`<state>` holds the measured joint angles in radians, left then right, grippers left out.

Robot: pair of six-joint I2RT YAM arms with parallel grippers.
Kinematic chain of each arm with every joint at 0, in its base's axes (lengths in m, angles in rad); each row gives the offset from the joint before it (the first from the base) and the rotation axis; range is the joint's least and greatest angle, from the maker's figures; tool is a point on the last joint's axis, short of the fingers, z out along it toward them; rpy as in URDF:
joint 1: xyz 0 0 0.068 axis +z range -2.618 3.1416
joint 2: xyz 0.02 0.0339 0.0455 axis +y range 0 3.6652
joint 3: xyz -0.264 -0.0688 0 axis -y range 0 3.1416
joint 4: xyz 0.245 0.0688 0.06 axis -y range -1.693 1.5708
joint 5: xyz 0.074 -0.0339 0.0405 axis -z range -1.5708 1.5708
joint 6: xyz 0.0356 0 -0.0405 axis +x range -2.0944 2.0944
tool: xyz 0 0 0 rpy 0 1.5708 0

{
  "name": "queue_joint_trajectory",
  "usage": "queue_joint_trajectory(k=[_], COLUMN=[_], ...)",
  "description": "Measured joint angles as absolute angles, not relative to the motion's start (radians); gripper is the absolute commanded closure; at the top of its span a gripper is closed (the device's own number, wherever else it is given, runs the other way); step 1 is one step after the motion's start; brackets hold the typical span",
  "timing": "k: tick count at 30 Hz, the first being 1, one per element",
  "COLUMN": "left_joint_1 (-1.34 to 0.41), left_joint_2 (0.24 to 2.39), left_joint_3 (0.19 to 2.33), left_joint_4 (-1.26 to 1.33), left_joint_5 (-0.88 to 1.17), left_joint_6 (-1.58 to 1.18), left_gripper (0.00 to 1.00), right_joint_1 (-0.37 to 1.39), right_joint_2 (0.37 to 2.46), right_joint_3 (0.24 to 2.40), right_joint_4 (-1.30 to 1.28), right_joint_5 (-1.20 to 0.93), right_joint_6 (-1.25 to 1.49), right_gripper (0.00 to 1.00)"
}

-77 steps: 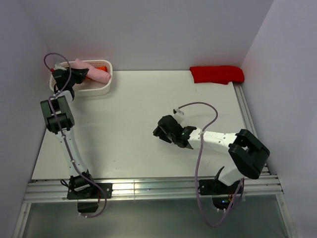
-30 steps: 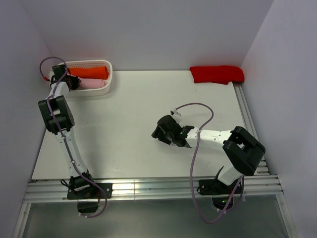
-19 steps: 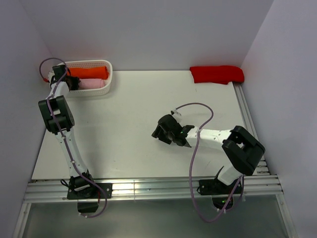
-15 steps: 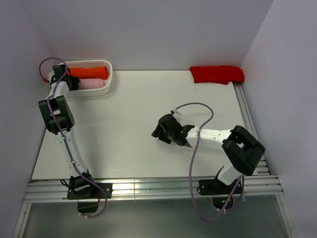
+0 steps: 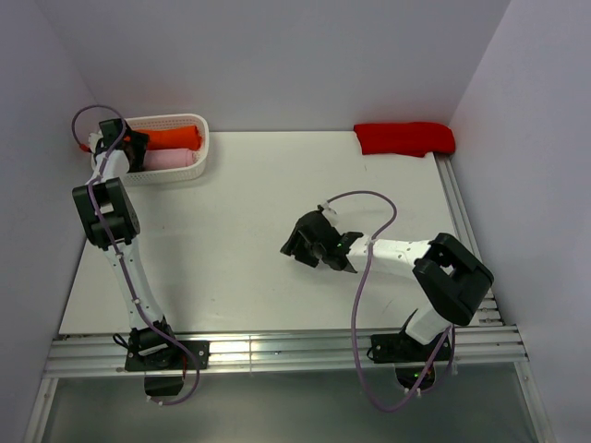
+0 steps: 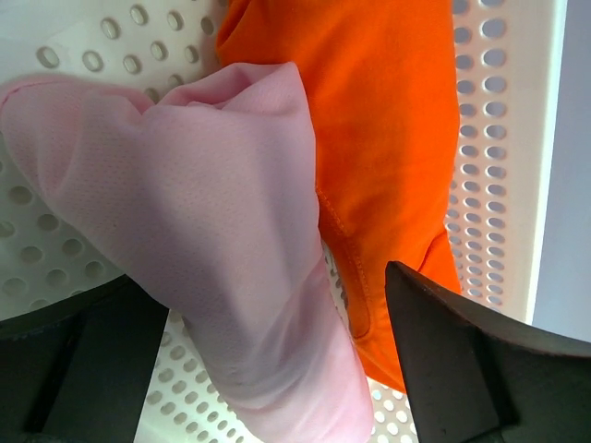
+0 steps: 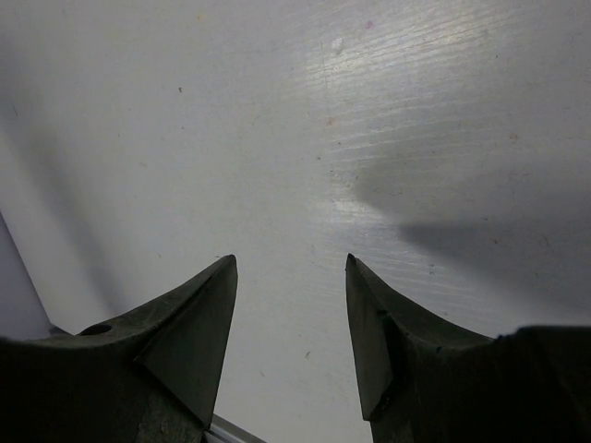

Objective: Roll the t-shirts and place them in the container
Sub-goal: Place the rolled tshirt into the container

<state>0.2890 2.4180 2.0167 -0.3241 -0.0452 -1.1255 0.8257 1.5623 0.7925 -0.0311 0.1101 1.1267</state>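
Observation:
The light pink t-shirt (image 5: 175, 160) lies rolled in the white basket (image 5: 205, 138), beside the orange bundle (image 5: 172, 137). My left gripper (image 5: 126, 148) is at the basket's left end, open. In the left wrist view the pink roll (image 6: 212, 231) lies between its wide-apart fingers (image 6: 462, 360), next to the orange bundle (image 6: 388, 120); the left gripper (image 6: 268, 369) has no grip on it. A red t-shirt bundle (image 5: 404, 137) lies at the table's far right. My right gripper (image 5: 290, 245) hovers open over mid-table, and the right gripper (image 7: 291, 268) shows bare table between its fingers.
The perforated basket wall (image 6: 499, 138) rises to the right of the orange bundle. Walls enclose the table at the back, left and right. A metal rail (image 5: 277, 349) runs along the near edge by the arm bases.
My left gripper lowered the pink roll into the basket beside the orange bundle, then opened and let it go. The right arm has barely shifted.

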Motion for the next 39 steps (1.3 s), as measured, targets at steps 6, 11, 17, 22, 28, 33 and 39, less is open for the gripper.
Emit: queue_joint_trajectory(k=[6,11,17,22,28,33,39], left_joint_1=[0.276,0.255,0.236,0.234,0.236,0.237,0.239], left_joint_2=[2.409,2.401,2.367,2.349,2.34,2.311,2.281], left_joint_3=[2.03,2.082,2.095,2.095,2.092,2.046,2.012], left_joint_4=[-0.339,-0.371,-0.389,-0.407,-0.411,-0.406,-0.405], left_joint_5=[-0.065,-0.088,-0.107,-0.107,-0.087,-0.062,-0.034], left_joint_6=[-1.111,-1.087,-1.076,-1.064,-1.058,-1.054,-1.042], left_gripper=[0.01,0.01,0.01,0.01,0.01,0.01,0.01], right_joint_1=[0.82,0.815,0.81,0.809,0.809,0.809,0.809], right_joint_2=[1.562,1.562,1.562,1.565,1.589,1.61,1.62], right_joint_3=[0.791,0.78,0.777,0.777,0.776,0.775,0.766], right_joint_4=[-0.022,0.008,0.022,0.042,0.059,0.07,0.083], right_joint_5=[0.103,0.093,0.077,0.059,0.042,0.029,0.014], right_joint_6=[1.124,1.124,1.124,1.124,1.124,1.124,1.124], right_gripper=[0.42,0.42,0.42,0.42,0.42,0.42,0.42])
